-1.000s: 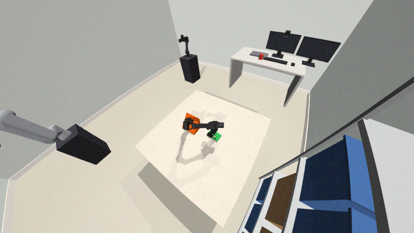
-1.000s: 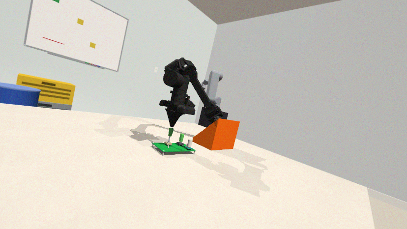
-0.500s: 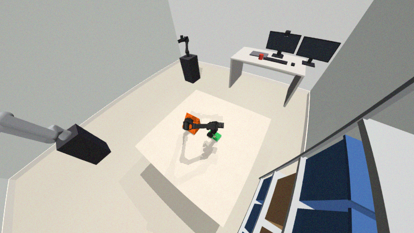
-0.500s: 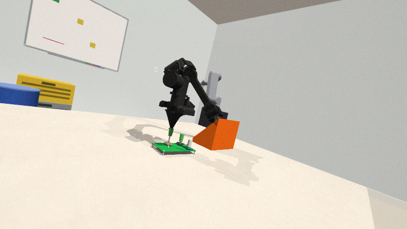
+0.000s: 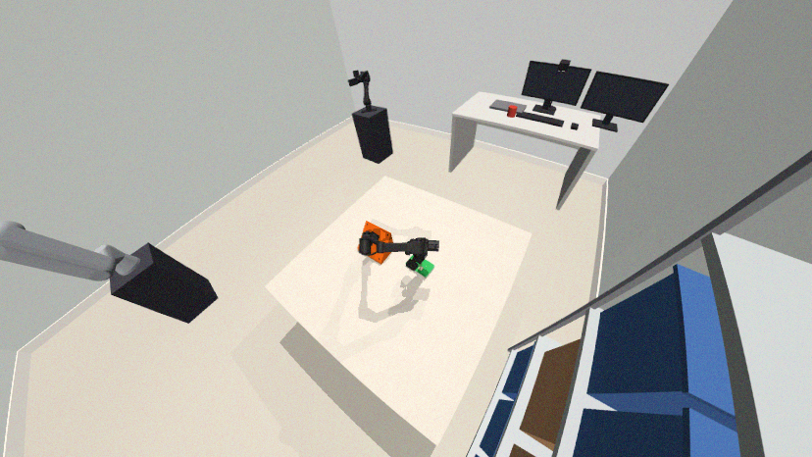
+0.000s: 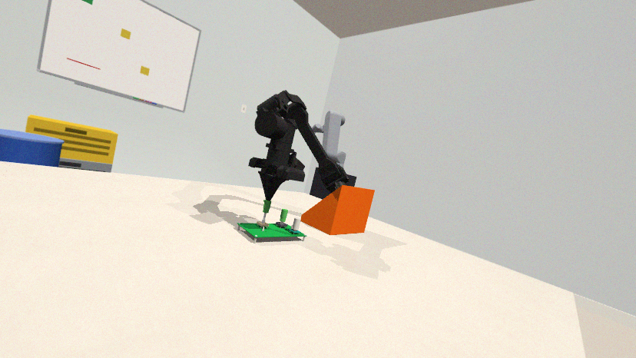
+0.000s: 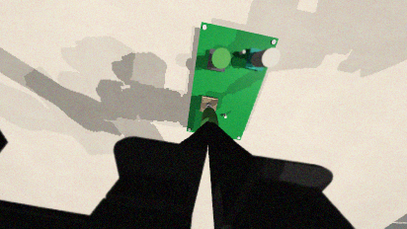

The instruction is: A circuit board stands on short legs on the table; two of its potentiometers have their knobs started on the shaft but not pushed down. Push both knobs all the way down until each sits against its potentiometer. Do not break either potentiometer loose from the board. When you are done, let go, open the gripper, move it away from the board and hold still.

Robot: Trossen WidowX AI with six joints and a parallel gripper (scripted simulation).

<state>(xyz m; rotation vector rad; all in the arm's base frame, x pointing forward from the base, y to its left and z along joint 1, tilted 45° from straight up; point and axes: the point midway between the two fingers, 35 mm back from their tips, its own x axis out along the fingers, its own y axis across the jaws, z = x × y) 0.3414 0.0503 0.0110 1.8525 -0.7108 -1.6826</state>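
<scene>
— Fingertips of the black two-finger hand [image 6: 267, 199] [image 7: 209, 124], where are they?
— They are pressed together, with nothing between them. They point down at the top of the dark green cylindrical knob [image 6: 266, 207] [image 7: 209, 114], and seem to touch it.
— And this knob, how does it sit?
— It is high on its thin pale shaft [image 6: 264, 217], above the tan square potentiometer [image 6: 262, 223] [image 7: 209, 103].
— Where is the green circuit board [image 5: 424, 268] [image 6: 271, 232] [image 7: 232, 89]?
— On short legs on the pale bench [image 5: 454, 318] [image 6: 222, 289] [image 7: 321, 123]. It carries also a bright green round knob [image 6: 283, 215] [image 7: 221, 58] and a white round knob [image 6: 296, 223] [image 7: 271, 57].
</scene>
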